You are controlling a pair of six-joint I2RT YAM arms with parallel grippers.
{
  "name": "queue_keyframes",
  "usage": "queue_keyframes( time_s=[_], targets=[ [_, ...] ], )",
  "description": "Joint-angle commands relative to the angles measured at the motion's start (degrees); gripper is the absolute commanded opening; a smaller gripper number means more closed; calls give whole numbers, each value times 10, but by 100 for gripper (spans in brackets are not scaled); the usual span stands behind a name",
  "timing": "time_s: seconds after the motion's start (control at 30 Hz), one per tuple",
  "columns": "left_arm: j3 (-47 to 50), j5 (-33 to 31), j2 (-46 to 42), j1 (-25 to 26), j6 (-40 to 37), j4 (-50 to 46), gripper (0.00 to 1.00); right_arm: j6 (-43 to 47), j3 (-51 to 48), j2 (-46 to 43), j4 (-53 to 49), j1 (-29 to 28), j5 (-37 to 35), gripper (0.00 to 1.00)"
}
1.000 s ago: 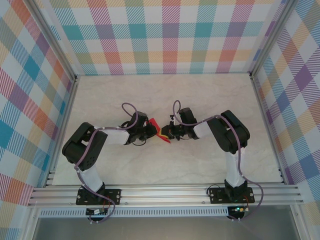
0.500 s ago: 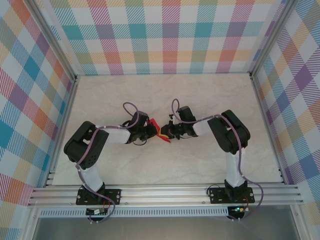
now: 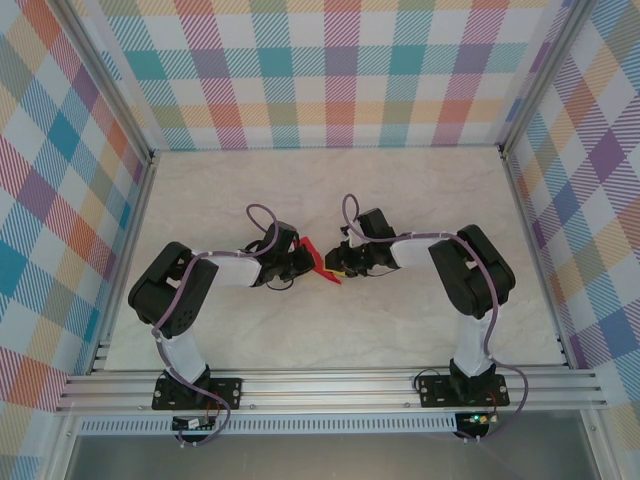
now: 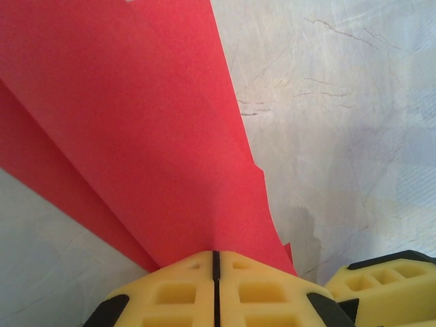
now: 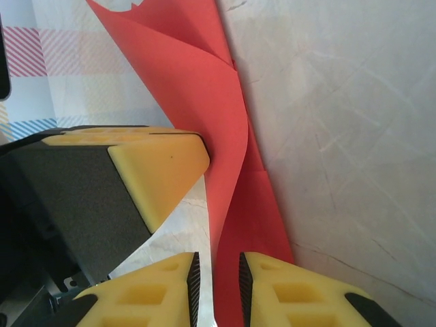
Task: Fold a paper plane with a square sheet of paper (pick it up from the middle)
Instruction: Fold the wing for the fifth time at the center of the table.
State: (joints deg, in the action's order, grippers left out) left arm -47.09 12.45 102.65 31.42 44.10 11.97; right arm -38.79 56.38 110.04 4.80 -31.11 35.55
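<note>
Change: Over the last second the right arm's elbow has swung outward to the right in the top view. The fingers of the right gripper (image 5: 216,267) have eased apart. The left arm and the paper have barely shifted.
Paper: We see the paper sheet (image 3: 311,248), already folded into layers, held up between the two grippers. It sits over the middle of the table (image 3: 420,200).
Left fingers: The left gripper (image 4: 214,262) is closed flat on the paper's near end, its pads meeting with only the sheet between them.
Right fingers: These stand slightly parted, and one layer of paper runs up through the narrow gap. We judge that layer loose rather than pinched.
Key relation: From the left fingers the paper (image 4: 170,136) fans straight ahead, widening as it goes. From the right fingers it (image 5: 204,88) rises directly forward along their own line. One left finger (image 5: 160,160) presses in just beside it. The left arm alone carries the sheet, and the right is at the paper, so any regrip looks like its job.
Material: The paper is thin, matte and bright red, with sharp creases, overlapping layers, one softly curled flap and a small step in one edge.
Table surface: It is pale, smooth and marble-patterned, with fine dark veins.
</note>
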Motion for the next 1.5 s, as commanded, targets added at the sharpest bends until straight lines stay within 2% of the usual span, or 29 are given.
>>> queue_keyframes(
  time_s=[0.0,0.43,0.73,0.9,1.1,1.33,1.47],
  targets=[
    [-5,-14,18,0,2,-32,8,37,13,-15,-30,2,3,24],
    [-13,-11,21,0,5,-39,8,79,29,3,-60,-15,-11,28],
    [-24,-7,14,0,4,-46,9,71,18,11,-55,-15,-32,11],
    [-32,-3,6,-1,-1,-51,10,43,-5,15,-17,-5,-17,5],
    [-27,1,-19,0,-10,-38,16,5,-24,23,30,8,17,4],
    [1,21,-51,0,-12,23,27,-44,-43,44,83,23,53,1],
    [20,36,-49,0,-9,60,29,-74,-50,55,106,35,72,0]
  ],
)
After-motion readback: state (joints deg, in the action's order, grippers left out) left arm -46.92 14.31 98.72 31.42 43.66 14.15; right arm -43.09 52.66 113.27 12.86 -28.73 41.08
